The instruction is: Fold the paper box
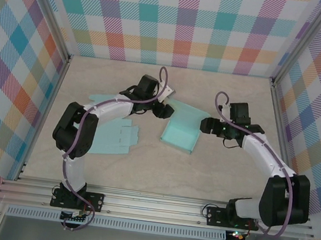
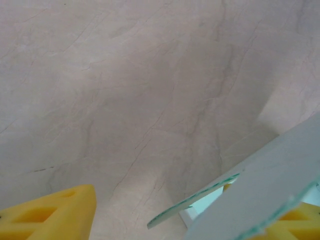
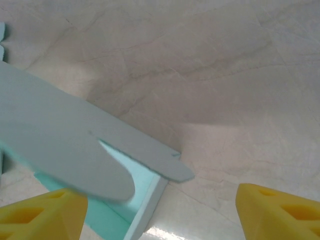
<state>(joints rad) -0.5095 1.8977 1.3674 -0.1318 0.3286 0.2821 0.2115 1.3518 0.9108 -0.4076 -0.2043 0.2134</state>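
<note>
Box: mint-green half-folded paper box (image 1: 181,130), mid-table (image 1: 142,171), between the two grippers.
Left gripper (image 1: 162,109): jaws apart, nothing clamped; box flap lies over one yellow finger (image 2: 305,225).
Right gripper (image 1: 206,125): jaws spread wide, just beside the box wall.

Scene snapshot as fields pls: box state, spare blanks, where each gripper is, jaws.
box: teal paper box, partly folded, near wall up, mid-table
spares: flat teal blanks, lying left of the box
left: left gripper at the box's far-left corner, jaws apart, a flap between them
right: right gripper at the box's right side, jaws apart
surface: table, pale marbled
</note>
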